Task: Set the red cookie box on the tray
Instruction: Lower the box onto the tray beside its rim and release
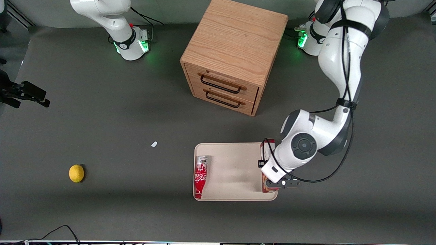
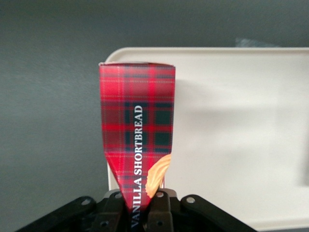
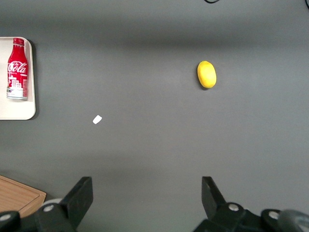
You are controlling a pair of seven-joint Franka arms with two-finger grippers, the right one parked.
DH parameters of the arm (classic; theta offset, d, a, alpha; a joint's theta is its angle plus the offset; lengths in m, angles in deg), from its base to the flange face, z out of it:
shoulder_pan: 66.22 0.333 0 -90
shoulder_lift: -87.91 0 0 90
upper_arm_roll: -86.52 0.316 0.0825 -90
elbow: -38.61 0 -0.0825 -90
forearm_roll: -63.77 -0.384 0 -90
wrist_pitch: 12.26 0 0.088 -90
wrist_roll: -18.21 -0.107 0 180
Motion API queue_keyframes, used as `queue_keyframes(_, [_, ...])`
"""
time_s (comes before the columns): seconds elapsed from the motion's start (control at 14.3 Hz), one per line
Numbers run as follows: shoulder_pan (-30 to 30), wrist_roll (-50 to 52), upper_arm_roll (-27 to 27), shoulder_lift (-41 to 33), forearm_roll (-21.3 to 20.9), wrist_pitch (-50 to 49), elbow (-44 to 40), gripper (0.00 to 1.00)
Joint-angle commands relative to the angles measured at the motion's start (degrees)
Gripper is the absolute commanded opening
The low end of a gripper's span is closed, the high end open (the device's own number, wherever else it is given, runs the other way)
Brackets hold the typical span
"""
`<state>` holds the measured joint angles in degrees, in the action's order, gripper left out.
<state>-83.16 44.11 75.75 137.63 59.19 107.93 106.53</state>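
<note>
Desk: dark grey mat point(image 1: 102, 112), a wooden drawer unit point(image 1: 231, 58) at 12 o'clock from the tray.
Tray: cream, low-rimmed point(image 1: 235, 170), near the middle of the desk, toward the front camera.
Box: red tartan cookie box point(image 2: 137, 140), marked "Vanilla Shortbread"; in the front view it sits at the tray's 3 o'clock edge, the edge toward the working arm, mostly hidden under the wrist.
Jaws: the gripper point(image 2: 140, 212) is closed on the box's near end and hangs over that same tray edge.
Contact: whether the box already rests on the tray or hangs just above it, I cannot tell.
Bottle: red Coca-Cola bottle point(image 1: 201, 177) lies on the tray at its 9 o'clock side, well apart from the box.
Others: lemon point(image 1: 76, 173) and a small white scrap point(image 1: 154, 144), both toward the parked arm's end.
Progress: late, by my reading; box carried over the tray, setting down and letting go remain.
</note>
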Motion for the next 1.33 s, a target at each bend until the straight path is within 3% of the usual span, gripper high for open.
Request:
queue_keyframes(0.0, [-1.42,2.49,1.37,0.64,-1.66,0.56,-0.42,0.00])
queue_keyframes(0.56, [-1.51,3.54,2.33,1.87,-1.83,2.14,0.02,0.00])
queue_keyframes(0.63, [-1.51,3.46,2.33,1.87,-2.18,2.14,0.02,0.35])
queue_keyframes(0.7, [-1.51,3.28,2.33,1.87,-3.49,2.93,0.46,0.97])
queue_keyframes(0.77, [-1.43,3.45,2.33,1.61,-5.85,5.72,1.76,1.00])
queue_keyframes(1.26, [-1.25,3.63,2.25,0.21,-5.79,9.18,3.62,1.00])
